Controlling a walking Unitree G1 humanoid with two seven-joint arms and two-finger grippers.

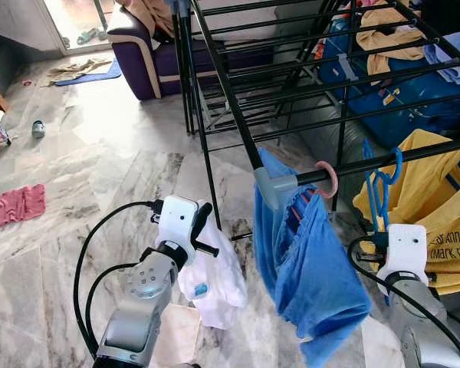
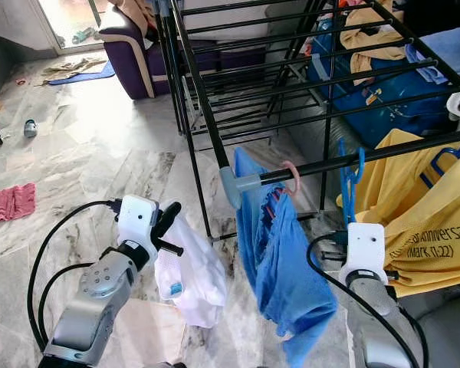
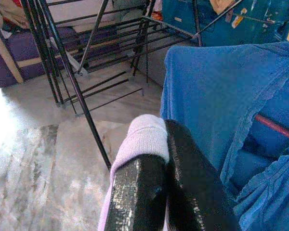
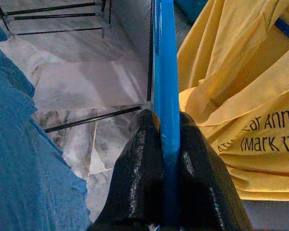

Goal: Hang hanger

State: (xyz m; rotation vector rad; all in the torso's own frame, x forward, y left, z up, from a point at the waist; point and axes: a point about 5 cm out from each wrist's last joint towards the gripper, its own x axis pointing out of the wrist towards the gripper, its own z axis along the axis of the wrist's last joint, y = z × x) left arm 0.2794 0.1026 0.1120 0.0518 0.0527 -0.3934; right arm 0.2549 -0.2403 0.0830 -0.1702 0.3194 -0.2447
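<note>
My right gripper (image 4: 166, 144) is shut on the stem of a blue hanger (image 1: 382, 192). The hanger's hook rests over a black rail (image 1: 422, 152) of the drying rack, close beside a yellow printed shirt (image 1: 437, 203). Further left on the same rail, a pink hanger hook (image 1: 330, 180) carries a blue garment (image 1: 307, 264). My left gripper (image 1: 203, 230) is lower and to the left of the rack, shut on a white garment (image 1: 215, 285) that droops toward the floor. In the left wrist view the pale cloth (image 3: 142, 139) is pinched between the black fingers (image 3: 192, 183).
The black drying rack (image 1: 222, 84) spreads across the middle and right, with towels on a blue container (image 1: 402, 88) behind. A purple sofa (image 1: 146, 57) stands at the back. A pink cloth (image 1: 19, 203) and small items lie on the marble floor at left.
</note>
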